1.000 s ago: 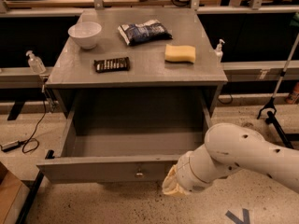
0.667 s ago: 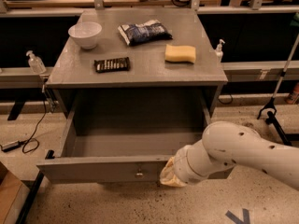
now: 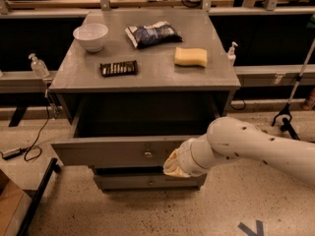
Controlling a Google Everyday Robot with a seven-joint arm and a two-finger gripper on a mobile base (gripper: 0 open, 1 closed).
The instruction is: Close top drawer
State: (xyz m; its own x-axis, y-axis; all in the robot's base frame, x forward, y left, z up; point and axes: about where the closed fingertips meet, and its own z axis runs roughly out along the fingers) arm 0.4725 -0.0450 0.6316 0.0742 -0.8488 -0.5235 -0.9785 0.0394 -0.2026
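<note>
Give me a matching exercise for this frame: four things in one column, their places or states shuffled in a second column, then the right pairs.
Things
1. top drawer
2. gripper
3. white bowl
4. yellow sponge

Places or states
A. back left of the cabinet top
B. pulled out, open
C. right side of the cabinet top
D. at the drawer's front panel, just right of the knob

Pairs: 1-B, 2-D, 3-A, 4-C
</note>
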